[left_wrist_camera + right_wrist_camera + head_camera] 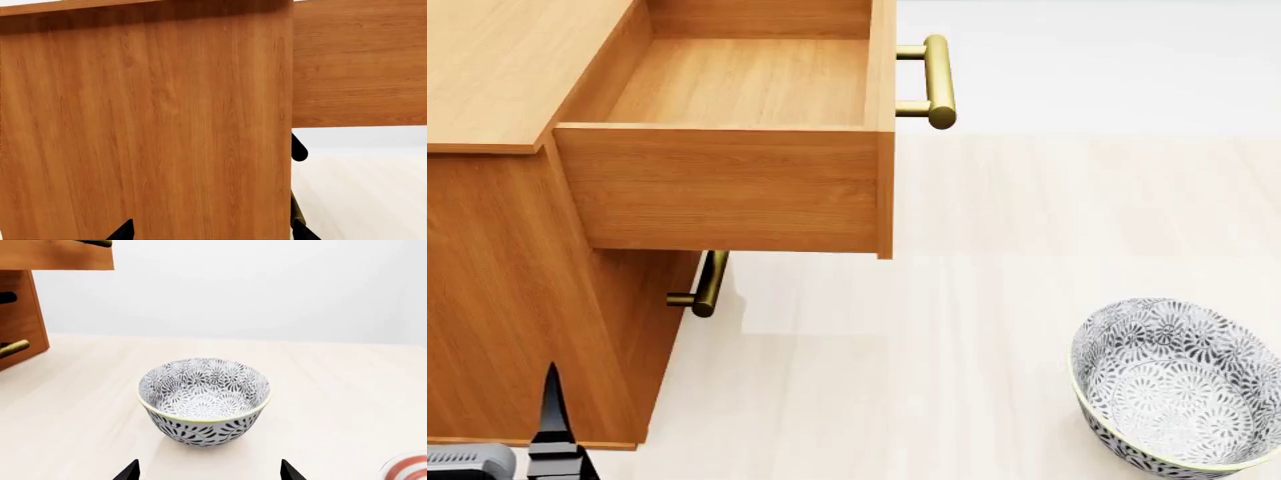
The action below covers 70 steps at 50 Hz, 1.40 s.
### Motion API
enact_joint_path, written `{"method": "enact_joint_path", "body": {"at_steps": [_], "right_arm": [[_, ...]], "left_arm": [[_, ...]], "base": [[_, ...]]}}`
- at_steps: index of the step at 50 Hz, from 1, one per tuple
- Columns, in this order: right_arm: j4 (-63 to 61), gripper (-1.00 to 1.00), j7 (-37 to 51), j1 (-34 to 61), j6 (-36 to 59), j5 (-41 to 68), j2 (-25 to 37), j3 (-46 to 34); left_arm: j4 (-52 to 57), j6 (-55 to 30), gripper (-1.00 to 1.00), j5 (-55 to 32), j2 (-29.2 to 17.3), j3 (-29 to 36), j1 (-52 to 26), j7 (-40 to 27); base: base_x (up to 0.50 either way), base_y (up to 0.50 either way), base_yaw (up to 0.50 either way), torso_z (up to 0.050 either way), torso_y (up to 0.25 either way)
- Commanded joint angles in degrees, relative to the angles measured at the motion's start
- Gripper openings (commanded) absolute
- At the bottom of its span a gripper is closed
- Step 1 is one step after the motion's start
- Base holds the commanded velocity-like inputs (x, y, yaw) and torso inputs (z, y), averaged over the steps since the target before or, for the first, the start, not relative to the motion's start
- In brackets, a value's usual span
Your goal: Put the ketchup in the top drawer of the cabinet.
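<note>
The cabinet point(507, 270) stands at the left of the head view. Its top drawer point(734, 185) is pulled out and its inside is bare wood, with the brass handle point(934, 82) on the front. My left gripper point(212, 232) is open and empty, close against the cabinet's side wall point(147, 125); one black finger point(554, 420) shows in the head view. My right gripper point(208, 472) is open and empty, just short of the patterned bowl point(203, 400). A red and white round thing point(408, 467) is cut off at the frame corner; I cannot tell if it is the ketchup.
The patterned bowl point(1174, 385) sits on the pale tabletop to the right of the cabinet. The lower drawer's brass handle point(701, 285) is below the open drawer. The underside edge of the open drawer point(360, 65) overhangs beside my left gripper.
</note>
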Motion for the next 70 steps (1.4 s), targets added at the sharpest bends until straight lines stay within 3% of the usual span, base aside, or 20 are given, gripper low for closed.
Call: {"method": "enact_joint_path", "body": {"at_steps": [1,21,70], "right_arm": [[0.96,1.00,-0.28,0.11,-0.60,-0.54,-0.32,-0.57],[-4.82,1.00,1.15,-1.83,1.85,4.30,0.95,3.43],[13.64,1.00,-0.92,4.93,-4.35,-6.52,-1.37,-5.82]], "left_arm": [[-0.02,0.01,1.00,-0.20,-0.16,0.14,-0.06,-0.25],[-0.78,0.40,1.00,-0.65,-0.41,0.39,-0.19,-0.50],[-2.18,1.19,1.00,-1.61,-0.92,1.08,-0.70,-1.12]], "base": [[0.00,0.00,0.00,0.000,0.000],[0.00,0.00,0.00,0.000,0.000],[0.00,0.00,0.00,0.000,0.000]]}}
